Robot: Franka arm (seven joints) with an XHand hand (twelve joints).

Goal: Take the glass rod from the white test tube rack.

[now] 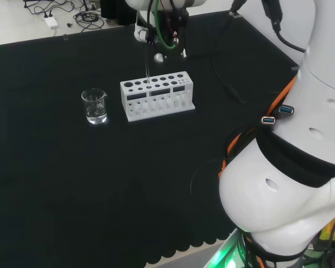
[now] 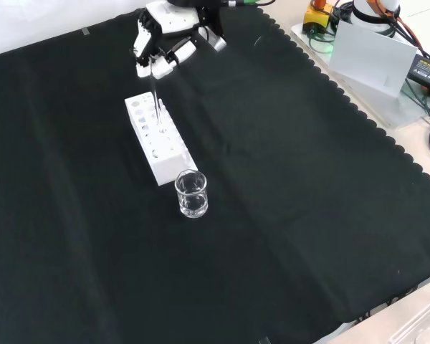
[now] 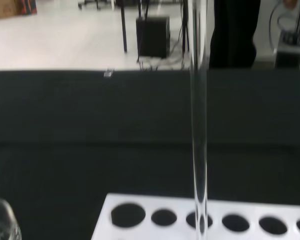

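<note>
**Pinching the glass rod above the rack**

Pinching the top of the glass rod between curled fingers and thumb, the hand hangs above the far end of the white test tube rack in the front view, near the top edge of the black cloth. The rod stands close to upright. Its lower end is down among the rack's holes, and the head view shows it reaching one of the holes in the nearer row, so it is not yet clear of the rack.

In the head view the rod shows as a thin pale line rising from the rack's top plate, a little left of the rack's middle, toward the dark and white parts of the hand above it. The wrist view looks along the rod, a clear column crossing the picture, with the rack's white top and its row of round holes beneath.

A small clear glass beaker stands on the worktop just beside the rack's near end in the front view; in the head view the beaker stands to the rack's left, a short gap apart. Whether it holds anything I cannot tell. Its rim shows blurred at a corner of the wrist view.
</note>
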